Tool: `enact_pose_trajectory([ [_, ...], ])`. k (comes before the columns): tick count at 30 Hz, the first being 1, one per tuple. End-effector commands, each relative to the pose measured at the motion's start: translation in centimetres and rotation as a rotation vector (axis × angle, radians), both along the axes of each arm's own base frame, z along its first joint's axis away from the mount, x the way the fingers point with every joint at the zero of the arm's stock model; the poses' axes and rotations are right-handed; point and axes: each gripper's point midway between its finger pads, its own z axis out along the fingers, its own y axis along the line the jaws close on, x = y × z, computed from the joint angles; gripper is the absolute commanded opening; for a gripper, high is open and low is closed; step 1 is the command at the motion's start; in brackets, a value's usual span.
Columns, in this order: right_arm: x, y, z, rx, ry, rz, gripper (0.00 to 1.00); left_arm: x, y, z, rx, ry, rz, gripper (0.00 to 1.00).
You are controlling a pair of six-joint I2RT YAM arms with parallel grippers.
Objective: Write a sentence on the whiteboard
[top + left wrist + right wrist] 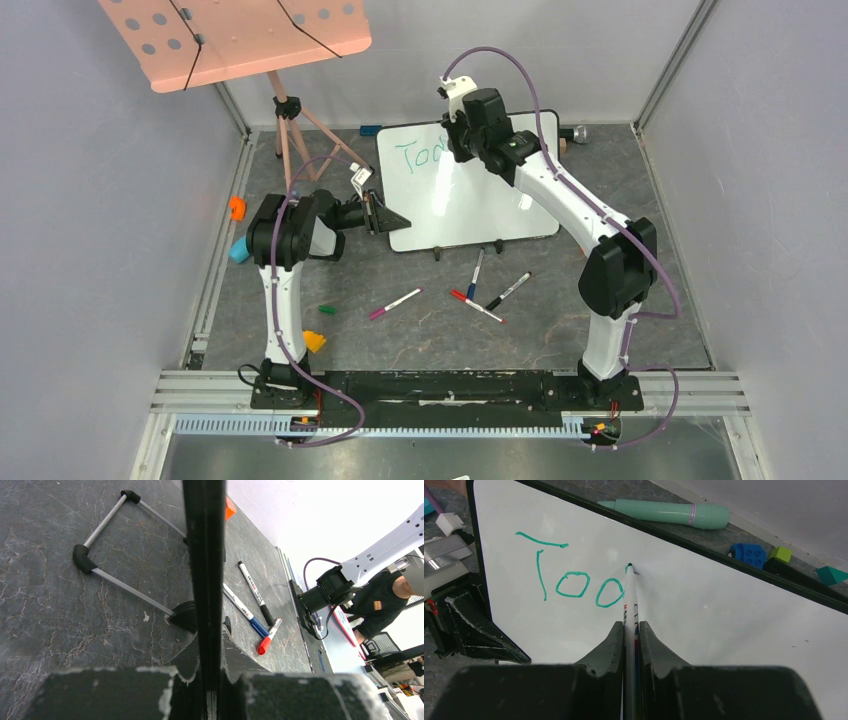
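Note:
The whiteboard (480,205) stands tilted at the back of the table. My left gripper (390,220) is shut on its left edge, and the left wrist view shows the black frame (204,555) clamped between the fingers of that gripper (210,630). My right gripper (628,625) is shut on a white marker (629,597), whose tip touches the whiteboard (724,610) just right of the writing. The sentence (569,582) reads "Too" in teal with a short new stroke at the tip. From above, the right gripper (460,135) hangs over the sentence (425,152).
A pink music stand (240,35) rises at the back left. Purple (395,303), blue (476,273), red (477,306) and black (508,291) markers lie in front of the board. A teal pen (669,512) and blue block (748,555) lie behind it.

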Motion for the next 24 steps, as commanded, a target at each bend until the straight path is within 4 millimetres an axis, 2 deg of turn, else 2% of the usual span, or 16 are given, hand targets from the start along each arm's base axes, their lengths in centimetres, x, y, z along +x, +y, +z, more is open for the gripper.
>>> enact_pose_trajectory([
  [1,2.4,-1.3,1.2,0.012,-0.056,-0.076,0.00,-0.2,-0.7,0.1,-0.001,-0.090,-0.021,0.02],
  [8,2.2,-1.1,0.5,0.012,-0.032,-0.056,0.00,-0.2,-0.6,0.1,-0.001,-0.090,-0.020,0.02],
  [24,-1.3,-1.8,-2.6,0.020,0.046,-0.018,0.00,-0.2,-0.6,0.1,-0.001,-0.087,-0.023,0.02],
])
